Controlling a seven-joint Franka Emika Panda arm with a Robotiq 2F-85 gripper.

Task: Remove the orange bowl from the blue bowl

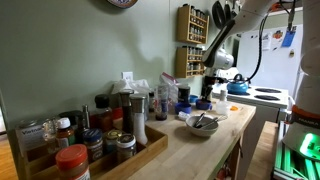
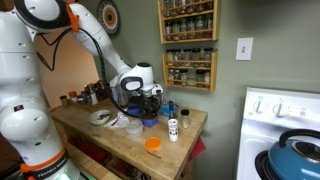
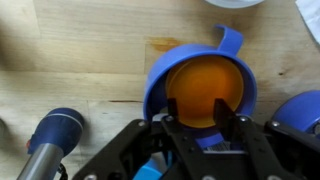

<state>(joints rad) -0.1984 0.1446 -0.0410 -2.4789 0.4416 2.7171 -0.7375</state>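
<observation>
In the wrist view a blue-headed tool (image 3: 55, 128) lies at left on the wooden counter (image 3: 90, 60). Right of it, the blue bowl (image 3: 155, 85) holds the orange bowl (image 3: 205, 85) nested inside. The gripper (image 3: 203, 120) hangs over their near rim, fingers (image 3: 172, 122) spread apart, clasping nothing

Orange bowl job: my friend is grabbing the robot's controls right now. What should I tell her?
End effector: open, with its fingers spread over the near side of the orange bowl. I can't tell if they touch it.
Bowls: the orange bowl sits nested inside the blue bowl, on the wooden counter.
Done: the end effector is lined up over the bowls.
Left: nothing is lifted yet. Probably lower, close on the orange bowl's rim, lift it out and set it on the counter.
</observation>
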